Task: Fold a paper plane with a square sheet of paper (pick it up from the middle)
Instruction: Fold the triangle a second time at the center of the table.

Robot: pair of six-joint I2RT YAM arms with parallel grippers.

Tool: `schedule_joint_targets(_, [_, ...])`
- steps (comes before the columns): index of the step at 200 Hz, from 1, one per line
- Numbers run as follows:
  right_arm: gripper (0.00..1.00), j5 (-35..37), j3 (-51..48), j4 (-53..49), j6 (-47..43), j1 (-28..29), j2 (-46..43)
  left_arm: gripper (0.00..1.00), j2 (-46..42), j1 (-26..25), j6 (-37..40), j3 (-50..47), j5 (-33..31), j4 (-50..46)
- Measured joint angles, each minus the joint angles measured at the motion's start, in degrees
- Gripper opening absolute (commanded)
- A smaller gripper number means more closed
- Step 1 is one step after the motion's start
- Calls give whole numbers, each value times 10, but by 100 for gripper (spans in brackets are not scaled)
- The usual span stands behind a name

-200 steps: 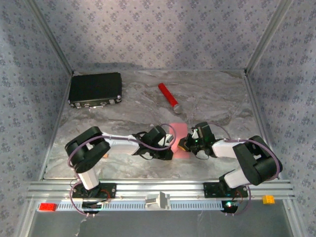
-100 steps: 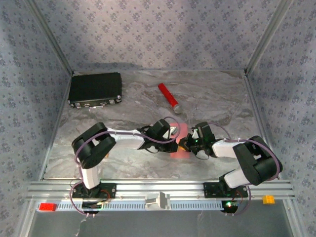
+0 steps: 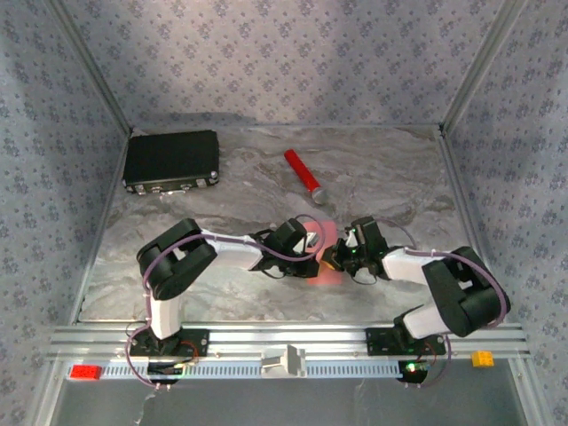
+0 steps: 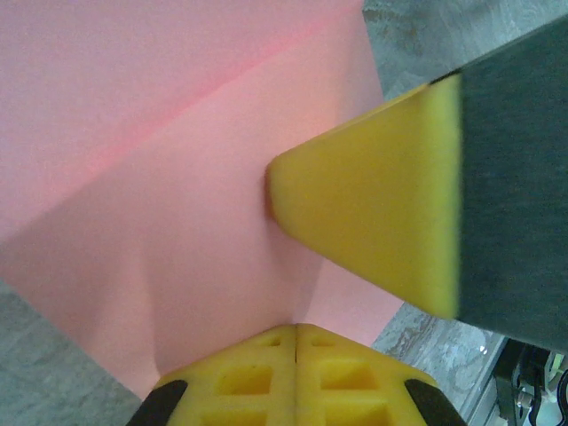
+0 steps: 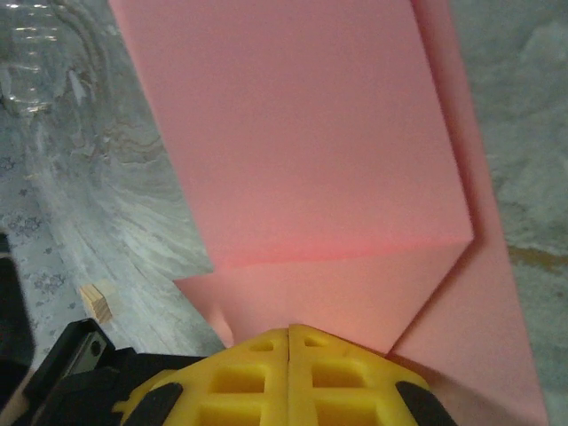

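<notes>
The pink-red sheet of paper (image 3: 328,272) lies on the marbled table between my two grippers and is largely covered by them. In the left wrist view the paper (image 4: 177,177) shows a long diagonal crease. My left gripper (image 4: 295,327) is shut, with its yellow tips on a raised ridge of the sheet. The right gripper's fingers (image 4: 373,213) touch the paper just ahead. In the right wrist view a folded flap lies over the paper (image 5: 311,133), and my right gripper (image 5: 288,330) is shut at the flap's point. From above, the left gripper (image 3: 312,246) and right gripper (image 3: 334,257) almost meet.
A red cylinder with a grey tip (image 3: 303,173) lies behind the paper. A black rectangular case (image 3: 171,160) sits at the back left. A small tan block (image 5: 96,302) rests on the table near my left arm. Metal rails edge the table.
My left arm has moved its gripper only a little on the paper beside the right gripper. The right gripper has barely moved. Less of the paper shows from above.
</notes>
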Motion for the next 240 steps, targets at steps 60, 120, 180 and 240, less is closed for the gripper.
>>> schedule_joint_targets(60, [2,-3,12,-12,-26,2,1,0,-3,-3,-2,-7,-9,10])
schedule_joint_targets(120, [2,-35,21,-29,-69,-71,40,0,-4,-3,-6,-10,-19,20])
schedule_joint_targets(180, [2,-91,43,-34,-105,-173,78,0,-4,-3,-7,-11,-19,22])
schedule_joint_targets(240, [4,-81,49,-54,-111,-172,35,0,-4,-3,-7,-11,-19,22])
